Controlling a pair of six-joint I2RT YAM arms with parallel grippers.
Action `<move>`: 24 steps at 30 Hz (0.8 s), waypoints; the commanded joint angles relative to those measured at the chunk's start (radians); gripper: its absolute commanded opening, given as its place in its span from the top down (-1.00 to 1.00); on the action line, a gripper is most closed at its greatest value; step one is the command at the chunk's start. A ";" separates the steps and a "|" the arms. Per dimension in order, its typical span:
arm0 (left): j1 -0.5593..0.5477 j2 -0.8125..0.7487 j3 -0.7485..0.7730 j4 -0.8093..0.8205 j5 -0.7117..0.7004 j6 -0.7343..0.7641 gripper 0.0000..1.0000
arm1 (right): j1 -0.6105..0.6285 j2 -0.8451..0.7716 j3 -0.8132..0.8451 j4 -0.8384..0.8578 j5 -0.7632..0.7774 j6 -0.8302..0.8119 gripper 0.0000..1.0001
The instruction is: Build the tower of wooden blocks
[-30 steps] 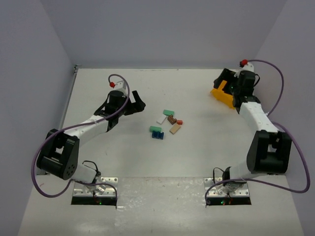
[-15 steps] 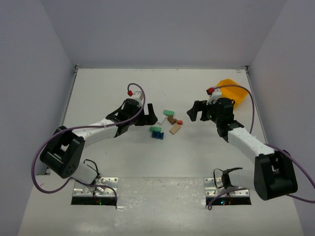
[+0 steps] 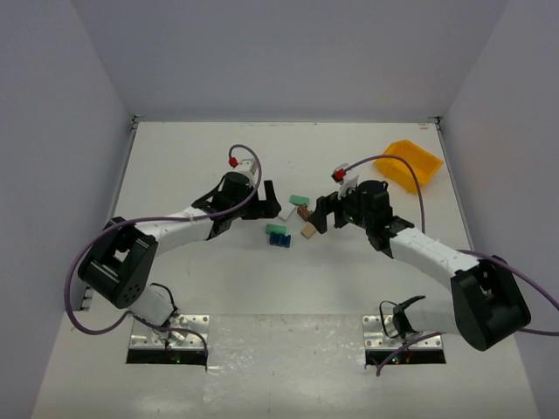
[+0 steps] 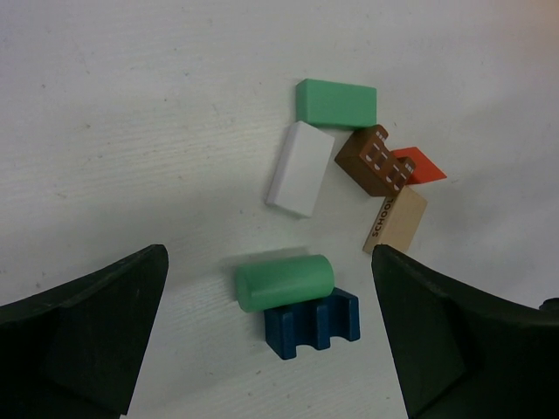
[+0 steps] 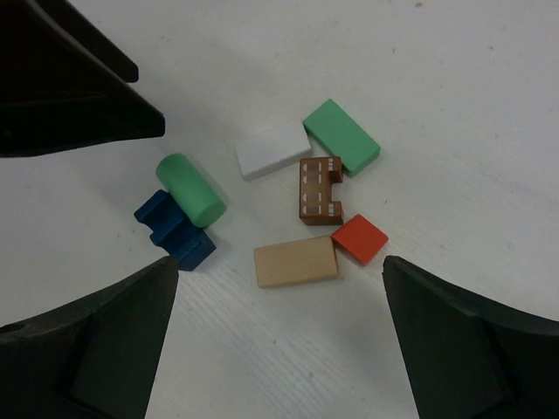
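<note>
arm links (image 3: 175,229): white | joints (image 3: 118,271): black | cables (image 3: 66,297): purple | cable plugs (image 3: 233,161): red | base plates (image 3: 194,321): metal

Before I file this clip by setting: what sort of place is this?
Probably a robot lab cell: white table walled by plain panels, left arm and right arm bolted on, toy wood blocks.

At the middle of the tabletop (image 3: 175,148), between the left tool (image 3: 272,203) on the left and the right tool (image 3: 318,216) on the right, the notched block (image 4: 312,325) lies nearest, with the cylinder (image 4: 284,281) touching its far side. Beyond them lies the slab (image 4: 300,168), and the brick (image 4: 336,103) at its far end lies farthest. Right of the slab sits the windowed block (image 4: 371,159), with the tile (image 4: 419,166) touching its right side and the plank (image 4: 397,218) just near of both. The bin (image 3: 412,164) stands well apart at the far right.
</note>
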 commanded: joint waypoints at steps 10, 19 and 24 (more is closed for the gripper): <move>-0.058 0.288 0.334 -0.185 -0.056 0.338 -0.98 | 0.008 -0.115 -0.019 -0.048 0.484 0.238 -0.97; -0.097 0.413 0.415 -0.257 -0.007 0.424 -0.73 | 0.007 -0.106 -0.028 -0.046 0.561 0.221 -0.97; -0.108 0.464 0.469 -0.277 -0.015 0.444 -0.58 | 0.006 -0.092 -0.033 -0.029 0.574 0.212 -0.97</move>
